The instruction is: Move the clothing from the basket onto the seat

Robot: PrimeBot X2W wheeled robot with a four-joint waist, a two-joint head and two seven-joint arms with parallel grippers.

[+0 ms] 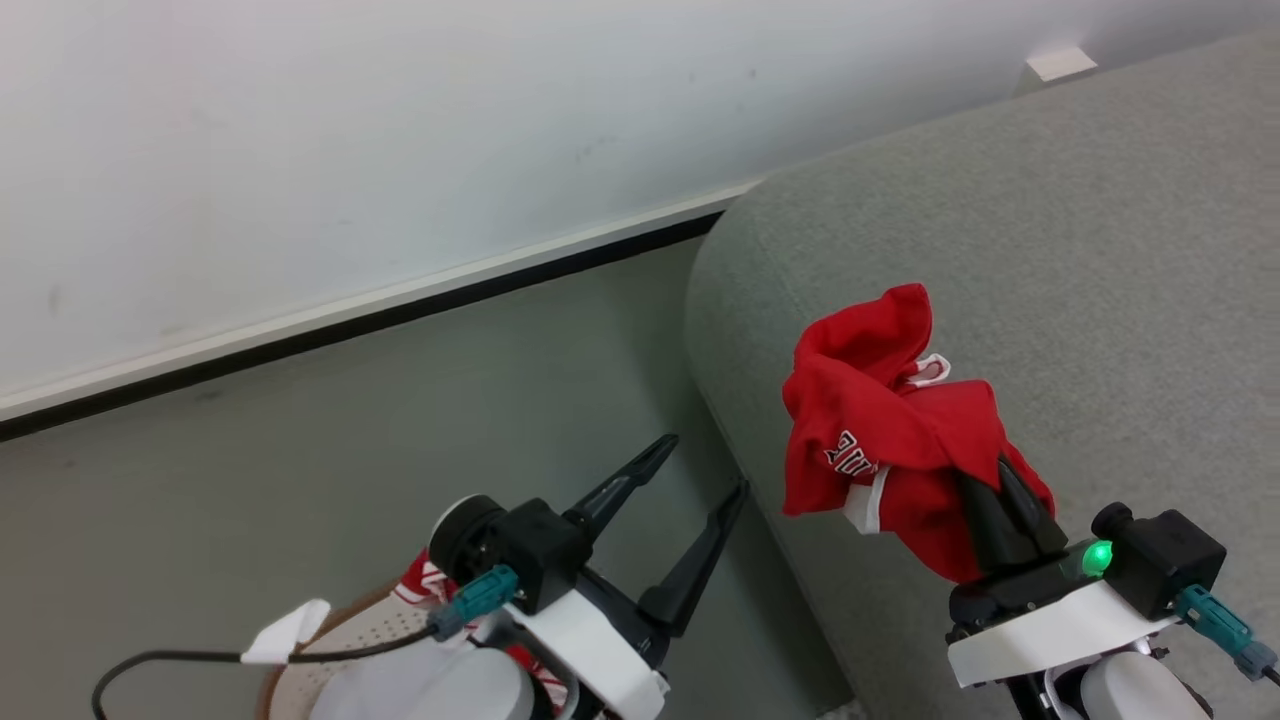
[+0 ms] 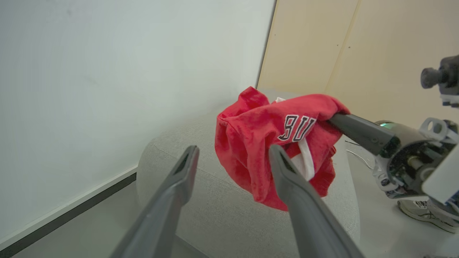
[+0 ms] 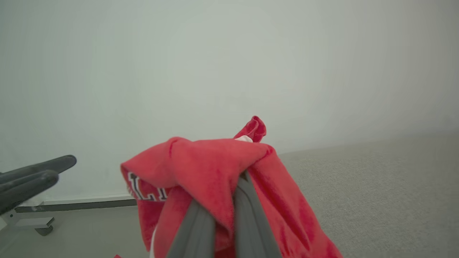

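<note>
Over the rounded corner of the grey sofa (image 1: 1050, 250), the right gripper (image 1: 992, 478) has its fingers pinched together on a bunched red jersey (image 1: 880, 430), which drapes over and past the fingertips. The left gripper (image 1: 703, 465) is beside it above the floor, fingers spread wide, empty, clear of the cloth. More red clothing (image 1: 415, 582) lies in the laundry basket (image 1: 345, 625).

Seat (image 1: 1100, 300) at right, floor (image 1: 300, 480) left of it, wall (image 1: 400, 150) at far side, basket (image 1: 340, 640) near left (under the left arm (image 1: 450, 690)), left gripper (image 1: 705, 463) between basket and seat, clothing (image 1: 880, 430) over seat's left edge, in right gripper (image 1: 1010, 490).
</note>
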